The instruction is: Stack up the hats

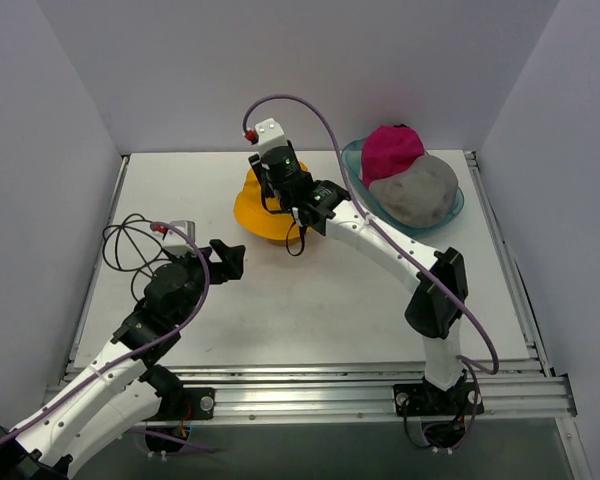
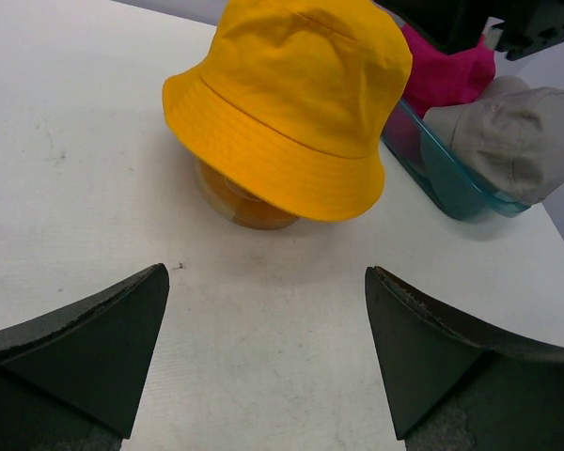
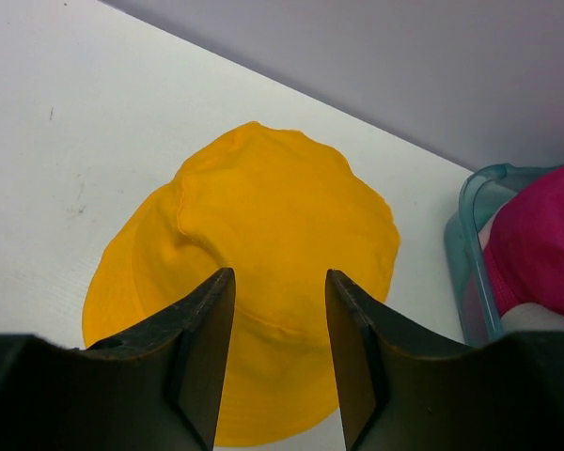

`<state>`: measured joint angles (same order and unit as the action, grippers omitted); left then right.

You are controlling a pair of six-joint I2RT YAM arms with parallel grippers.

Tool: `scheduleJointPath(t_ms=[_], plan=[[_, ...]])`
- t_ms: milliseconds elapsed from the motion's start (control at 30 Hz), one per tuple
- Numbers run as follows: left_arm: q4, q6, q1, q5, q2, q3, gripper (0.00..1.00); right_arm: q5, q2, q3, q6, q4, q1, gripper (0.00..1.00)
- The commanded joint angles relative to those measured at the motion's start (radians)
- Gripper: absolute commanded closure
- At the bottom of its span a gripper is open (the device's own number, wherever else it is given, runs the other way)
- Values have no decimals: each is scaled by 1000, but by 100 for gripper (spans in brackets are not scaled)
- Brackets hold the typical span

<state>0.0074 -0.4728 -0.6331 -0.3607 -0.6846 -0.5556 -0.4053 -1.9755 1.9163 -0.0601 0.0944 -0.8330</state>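
Three hats are in view: one yellow hat (image 1: 252,212), one magenta hat (image 1: 392,150) and one grey hat (image 1: 415,190). There is one teal tub (image 1: 456,208), one rounded stand (image 2: 240,202), one table (image 1: 310,310), and two arms: left arm (image 1: 110,370) and right arm (image 1: 380,240).

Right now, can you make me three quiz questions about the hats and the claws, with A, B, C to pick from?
1. What colour is the hat beside the grey hat in the tub? A green; B magenta; C black.
2. Where does the yellow hat sit? A in the tub; B on the floor; C on a round stand.
3. How is the left claw? A wide open, empty; B shut on the yellow hat; C shut on the grey hat.
Answers: 1 B, the magenta hat touches the grey one; 2 C, the stand shows under its brim; 3 A, its fingers stand far apart with nothing between.
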Motion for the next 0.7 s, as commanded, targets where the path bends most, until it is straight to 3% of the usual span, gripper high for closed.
scheduleJointPath(t_ms=[0,300,433,667], plan=[[46,20,1,-11,-4,-9,6,-41,113,-65,106,-7,-5,60],[45,28,-4,-41,33,8,6,-40,219,-338,313,-131,-8,46],[40,31,-7,-50,43,13,6,-55,185,-390,374,-186,-12,39],[34,37,-11,-64,56,14,6,-113,104,-430,413,-246,-21,37]])
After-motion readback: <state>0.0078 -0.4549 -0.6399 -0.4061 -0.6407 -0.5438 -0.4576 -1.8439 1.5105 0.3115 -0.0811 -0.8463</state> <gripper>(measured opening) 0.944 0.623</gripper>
